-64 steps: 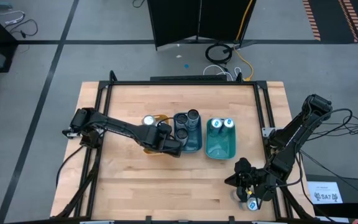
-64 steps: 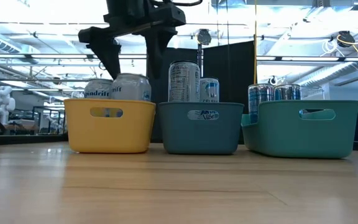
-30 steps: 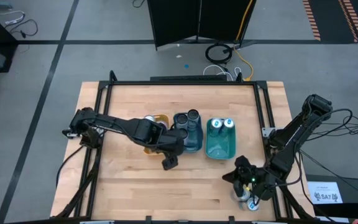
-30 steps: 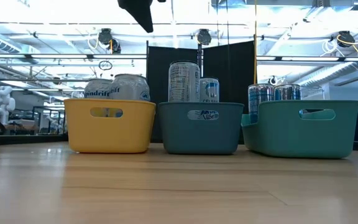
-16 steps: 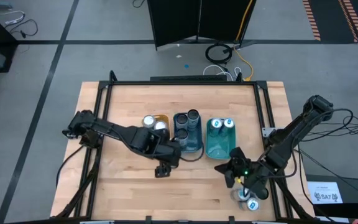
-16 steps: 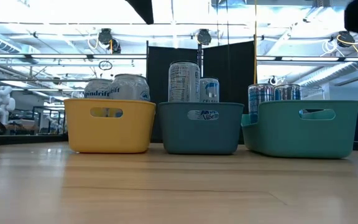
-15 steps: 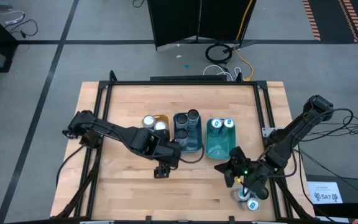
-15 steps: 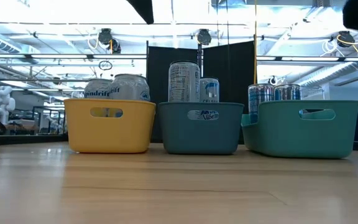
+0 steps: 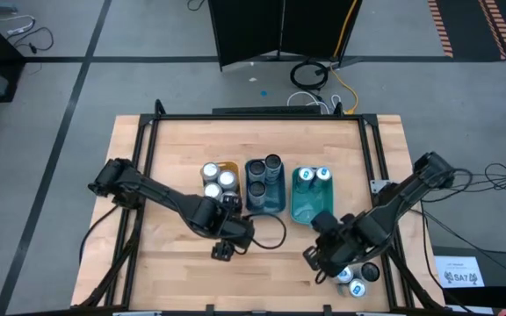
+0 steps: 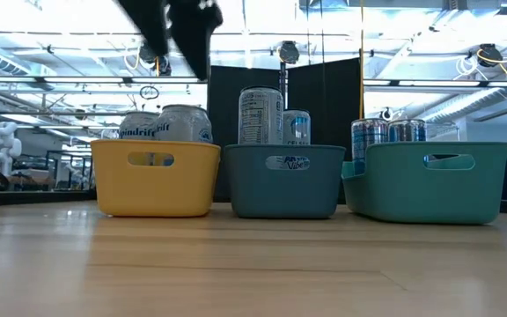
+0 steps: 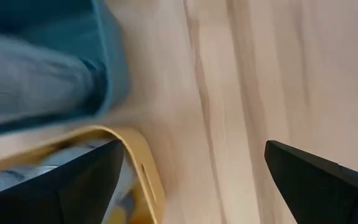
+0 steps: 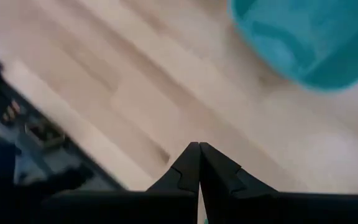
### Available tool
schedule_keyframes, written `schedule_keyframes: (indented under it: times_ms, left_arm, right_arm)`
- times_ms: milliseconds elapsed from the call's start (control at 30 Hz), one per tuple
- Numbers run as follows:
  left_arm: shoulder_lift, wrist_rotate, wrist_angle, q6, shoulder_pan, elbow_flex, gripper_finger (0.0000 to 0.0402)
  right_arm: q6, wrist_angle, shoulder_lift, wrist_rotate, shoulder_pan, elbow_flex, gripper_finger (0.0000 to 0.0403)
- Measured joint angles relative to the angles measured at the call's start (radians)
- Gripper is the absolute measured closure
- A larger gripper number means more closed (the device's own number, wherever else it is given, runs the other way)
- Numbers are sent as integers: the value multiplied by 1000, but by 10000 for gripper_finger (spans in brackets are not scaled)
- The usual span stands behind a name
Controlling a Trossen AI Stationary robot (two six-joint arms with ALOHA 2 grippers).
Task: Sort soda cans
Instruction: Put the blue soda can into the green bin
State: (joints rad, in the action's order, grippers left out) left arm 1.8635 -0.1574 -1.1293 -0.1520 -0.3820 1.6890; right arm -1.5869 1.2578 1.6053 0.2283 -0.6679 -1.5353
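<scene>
Three trays stand in a row mid-table. The yellow tray [image 9: 229, 167] holds silver soda cans [image 9: 211, 172]. The dark teal tray [image 9: 271, 200] holds dark cans [image 9: 273, 162], and the lighter teal tray [image 9: 313, 209] holds blue-marked cans [image 9: 306, 175]. My left gripper [image 9: 222, 251] hangs open over bare wood near the yellow tray's near end [image 11: 143, 163], with nothing between its fingers. My right gripper [image 9: 311, 256] is shut, with nothing visible between its fingers [image 12: 199, 152], near the lighter teal tray's near end. Loose cans [image 9: 356, 286] stand at the near right corner.
A black frame [image 9: 262, 116] runs along the table's far edge and both sides. Bare wood [image 9: 174, 263] fills the near left and the strip in front of the trays. In the low view my left gripper [image 10: 179, 26] shows dark above the yellow tray [image 10: 155, 179].
My left gripper has moved from the trays toward the table's near edge, rolling about its own axis, still open. My right gripper has risen from the loose cans at the near right corner.
</scene>
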Motion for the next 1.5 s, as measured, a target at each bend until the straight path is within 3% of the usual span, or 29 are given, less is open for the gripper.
schedule_keyframes:
  times_ms: [133, 333, 667, 833, 1267, 1500]
  left_arm:
    - [-51, 32, 91, -16, -1, -124, 2]
    - [-154, 81, 171, -59, -9, -284, 2]
    - [-329, 85, 171, -225, -49, -368, 2]
    - [-389, 68, 181, -309, -72, -369, 2]
    - [-419, 63, 181, -500, -132, -369, 2]
    - [-419, 43, 230, -524, -143, -369, 2]
  right_arm:
    - [35, 33, 66, -92, -13, -70, 403]
    - [52, -37, 97, -105, -46, -85, 403]
    - [34, 28, 97, -128, -61, -85, 388]
    - [31, 93, 97, -126, -61, -85, 330]
    - [13, 107, 97, -127, -140, -85, 113]
    - [-67, 74, 97, -126, -202, -85, 59]
